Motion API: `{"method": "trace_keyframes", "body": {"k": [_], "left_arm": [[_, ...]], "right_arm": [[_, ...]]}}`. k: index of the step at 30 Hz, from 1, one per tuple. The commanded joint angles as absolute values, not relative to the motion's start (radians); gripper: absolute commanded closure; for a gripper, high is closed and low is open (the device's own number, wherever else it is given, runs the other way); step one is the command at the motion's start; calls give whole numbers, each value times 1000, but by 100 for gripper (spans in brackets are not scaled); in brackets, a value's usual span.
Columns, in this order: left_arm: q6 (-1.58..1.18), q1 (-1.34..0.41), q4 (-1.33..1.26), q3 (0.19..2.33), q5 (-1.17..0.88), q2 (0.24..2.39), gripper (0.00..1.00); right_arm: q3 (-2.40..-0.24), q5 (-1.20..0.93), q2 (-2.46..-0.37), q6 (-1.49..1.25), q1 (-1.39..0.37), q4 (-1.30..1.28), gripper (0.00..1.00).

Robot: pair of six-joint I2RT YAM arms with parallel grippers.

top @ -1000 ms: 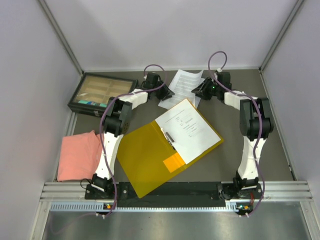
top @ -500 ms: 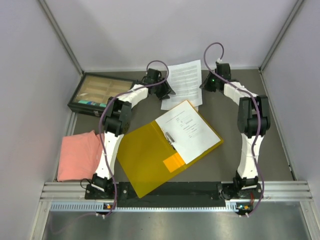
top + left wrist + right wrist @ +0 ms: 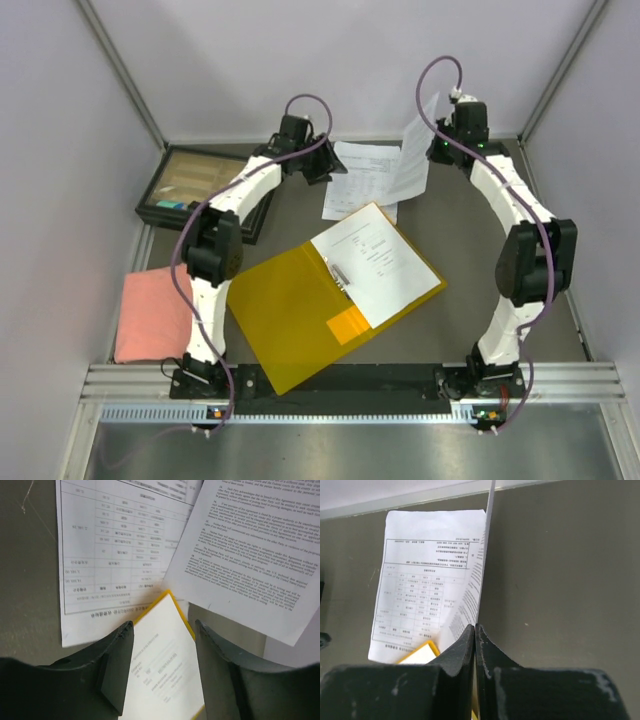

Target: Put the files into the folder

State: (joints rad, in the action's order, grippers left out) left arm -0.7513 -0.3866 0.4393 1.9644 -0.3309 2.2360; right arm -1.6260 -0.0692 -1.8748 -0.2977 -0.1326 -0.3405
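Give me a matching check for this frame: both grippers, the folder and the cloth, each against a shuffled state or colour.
Things:
1 right gripper
2 left gripper
3 folder
4 cloth

States:
A open, gripping nothing
B shut on a raised sheet
C pink
D yellow, lying open

Pairs: 1-B, 2-A, 3-D, 4-C

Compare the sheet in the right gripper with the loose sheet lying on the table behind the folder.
Pose: the held sheet hangs upright, off the table; the flat sheet lies on it.
Grip: the right gripper is shut on the held sheet; no gripper holds the flat sheet.
Print: the held sheet shows dense paragraphs, the flat sheet ruled tables.
Both are white printed paper, outside the folder.
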Motion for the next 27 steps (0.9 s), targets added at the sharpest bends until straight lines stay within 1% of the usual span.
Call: {"method": "trace_keyframes", "body": {"k": [1, 4, 9, 12, 13, 15, 16, 18, 19, 21, 22, 25, 27], "left_arm": [[-701, -383, 439, 1881, -360, 2008, 43], [-684, -382, 420, 1780, -373, 1898, 42], [-664, -382, 368, 1531, -416, 1697, 43], [-657, -382, 351, 1369, -437, 1588, 43], [-660, -383, 329, 1283, -443, 1560, 43], [-666, -385, 311, 1202, -448, 1488, 43], [-676, -384, 290, 1128, -457, 1468, 43], [-695, -387, 266, 1060, -468, 1411, 43], [-712, -388, 250, 1002, -477, 1398, 43], [-719, -393, 232, 962, -476, 1364, 43], [-719, -393, 230, 934, -469, 1358, 43], [-721, -396, 224, 891, -468, 1342, 43], [-722, -399, 215, 873, -469, 1341, 43]], "right_arm": [[-1733, -3, -1735, -167, -141, -480, 100], [-1746, 26, -1662, -132, -176, -560, 100], [-1706, 5, -1547, -120, -260, -655, 100], [-1669, -81, -1506, -123, -305, -718, 100], [-1657, -131, -1487, -124, -340, -745, 100], [-1646, -162, -1470, -129, -382, -773, 100], [-1631, -214, -1445, -135, -421, -781, 100], [-1608, -283, -1415, -149, -451, -784, 100], [-1574, -387, -1381, -179, -460, -775, 100], [-1520, -478, -1333, -213, -460, -720, 100], [-1461, -556, -1313, -238, -457, -700, 100], [-1365, -627, -1255, -265, -437, -670, 100], [-1295, -638, -1233, -271, -404, -669, 100]]}}
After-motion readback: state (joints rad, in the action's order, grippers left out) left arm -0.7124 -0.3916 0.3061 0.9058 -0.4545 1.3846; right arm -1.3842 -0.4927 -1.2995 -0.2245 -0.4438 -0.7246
